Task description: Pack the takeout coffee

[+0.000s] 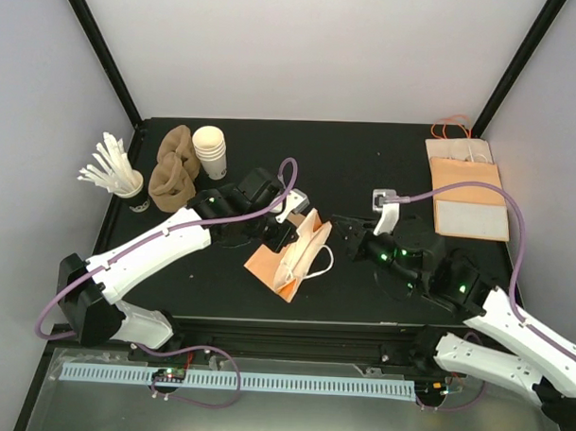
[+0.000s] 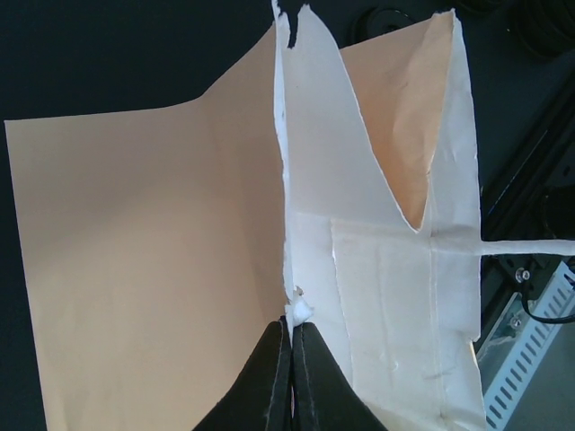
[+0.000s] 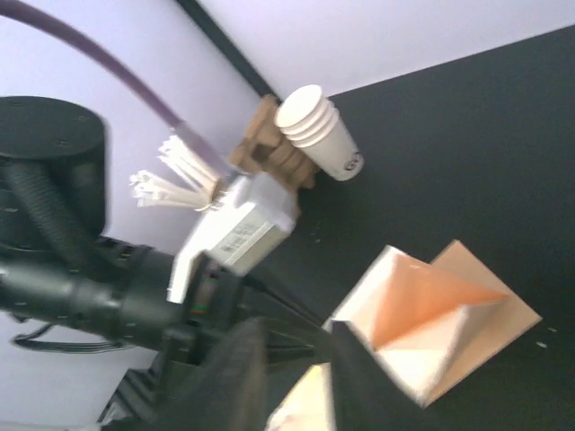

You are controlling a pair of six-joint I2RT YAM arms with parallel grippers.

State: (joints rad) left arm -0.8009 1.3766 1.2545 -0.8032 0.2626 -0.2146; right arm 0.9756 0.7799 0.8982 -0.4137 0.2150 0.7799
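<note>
takeout coffee: not made out in any view; cannot tell where it is
brown paper bag: centre of table, tipped on its side, mouth facing 3 o'clock
left jaws: closed tight on the bag's rim
right jaws: just beside the bag mouth, on its 3 o'clock side; part open, blurred pale shape in the gap, cannot tell if gripped
stack of lidless white cups: 11 o'clock
stirrer cup: 10 o'clock
flat bags: 2 o'clock
</note>
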